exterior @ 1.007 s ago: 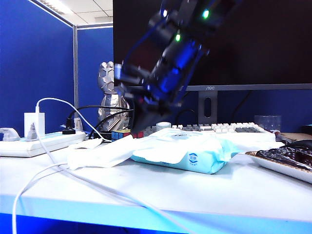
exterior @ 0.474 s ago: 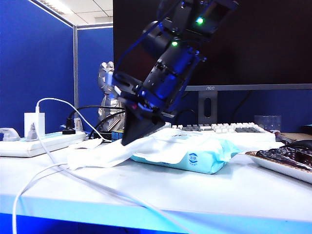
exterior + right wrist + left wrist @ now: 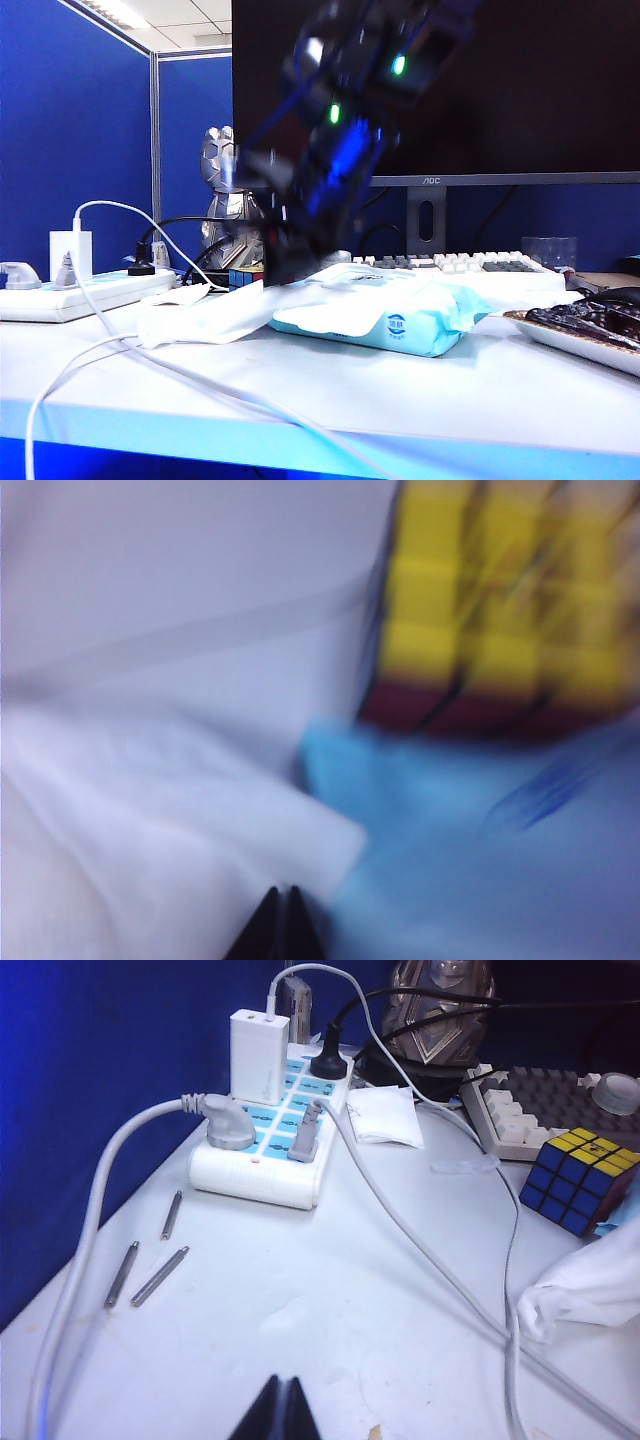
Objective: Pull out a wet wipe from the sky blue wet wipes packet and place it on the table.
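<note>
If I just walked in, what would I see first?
First, the big dark robot arm with its right gripper shut, low over the end of the sky blue wet wipes packet mid-table. A white wet wipe trails from that packet onto the table. The left gripper is shut too, near a white power strip.

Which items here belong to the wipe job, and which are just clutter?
Job: wipe, blue packet, table, right claw, shut, down by the packet.
Clutter: puzzle cube, power strip, keyboard, monitor, figurine.
</note>
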Controlling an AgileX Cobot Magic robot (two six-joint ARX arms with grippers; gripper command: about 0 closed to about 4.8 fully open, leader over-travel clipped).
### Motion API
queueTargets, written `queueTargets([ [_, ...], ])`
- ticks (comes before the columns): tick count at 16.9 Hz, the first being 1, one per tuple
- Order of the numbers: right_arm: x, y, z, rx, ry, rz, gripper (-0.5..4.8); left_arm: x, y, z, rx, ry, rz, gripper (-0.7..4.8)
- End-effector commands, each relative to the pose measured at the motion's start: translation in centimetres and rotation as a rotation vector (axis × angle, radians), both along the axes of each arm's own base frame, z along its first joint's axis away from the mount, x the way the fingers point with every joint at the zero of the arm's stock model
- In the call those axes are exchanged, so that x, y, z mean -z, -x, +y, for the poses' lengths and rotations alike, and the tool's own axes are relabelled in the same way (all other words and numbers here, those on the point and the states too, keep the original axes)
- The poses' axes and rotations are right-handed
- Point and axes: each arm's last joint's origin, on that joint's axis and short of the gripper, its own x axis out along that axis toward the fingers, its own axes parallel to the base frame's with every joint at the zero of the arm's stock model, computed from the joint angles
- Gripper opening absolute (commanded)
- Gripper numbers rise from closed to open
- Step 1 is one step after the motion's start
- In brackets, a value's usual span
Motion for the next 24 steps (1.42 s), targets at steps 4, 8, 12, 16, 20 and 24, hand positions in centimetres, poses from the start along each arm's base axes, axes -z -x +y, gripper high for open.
queueTargets([
  [4, 1.1, 1.4, 0.7, -0.169, -0.074, 0.206, -0.01, 0.1, 0.0, 0.0, -0.002, 0.002, 0.005, -0.01],
  [8, 1.2, 2.8, 1.9, -0.242, -0.088, 0.253, -0.01, 0.1, 0.0, 0.0, -0.002, 0.002, 0.005, -0.01],
  [12, 0.1, 3.0, 2.2, -0.237, -0.092, 0.187, 1.04, 0.1, 0.0, 0.0, -0.002, 0.002, 0.005, -0.01],
  [16, -3.4, 3.5, 1.6, -0.253, -0.130, 0.108, 1.47, 0.1, 0.0, 0.0, -0.002, 0.002, 0.005, -0.01],
  [20, -8.8, 4.8, 0.3, -0.218, -0.175, -0.033, 0.04, 0.1, 0.0, 0.0, -0.002, 0.002, 0.005, -0.01],
  [24, -14.5, 6.6, -2.0, -0.128, -0.200, -0.211, -0.05, 0.1, 0.0, 0.0, -0.002, 0.002, 0.005, -0.01],
])
